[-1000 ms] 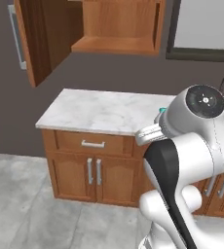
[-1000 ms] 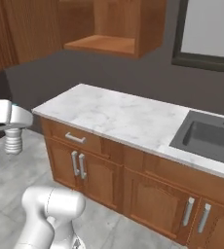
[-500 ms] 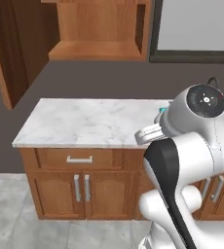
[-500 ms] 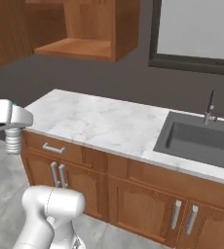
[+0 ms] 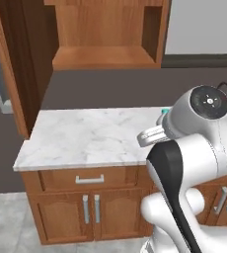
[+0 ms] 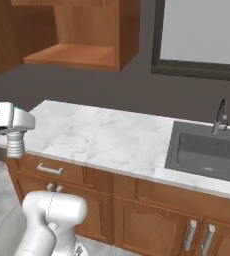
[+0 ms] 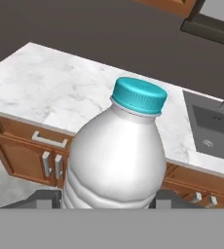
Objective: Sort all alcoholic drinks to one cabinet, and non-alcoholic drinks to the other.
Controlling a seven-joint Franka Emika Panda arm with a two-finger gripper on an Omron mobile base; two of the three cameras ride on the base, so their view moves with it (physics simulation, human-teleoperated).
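My gripper [image 7: 109, 200] is shut on the non-alcoholic drink, a white ribbed plastic bottle [image 7: 115, 160] with a blue cap [image 7: 139, 95]. Its dark fingers [image 7: 45, 198] press on both sides of the bottle's body. In the right base view the gripper [image 6: 15, 136] holds the bottle [image 6: 16, 145] upright, off the counter's left end. The cap [image 5: 163, 116] peeks out beside the arm in the left base view. An open wooden wall cabinet [image 5: 104, 57] hangs above the counter, its tall dark door [image 5: 14, 74] swung out to the left; its shelf [image 6: 72, 55] is bare. The alcoholic drinks are out of view.
A white marble counter [image 5: 86, 138] runs over wooden base cabinets with a drawer [image 5: 90, 179]. A dark sink [image 6: 207, 152] with a tap [image 6: 220, 115] lies at its right end, below a dark-framed window [image 6: 202, 37].
The whole picture has shifted as the base moved: the counter and cabinet now stand closer and more central. The bottle has stayed in my gripper.
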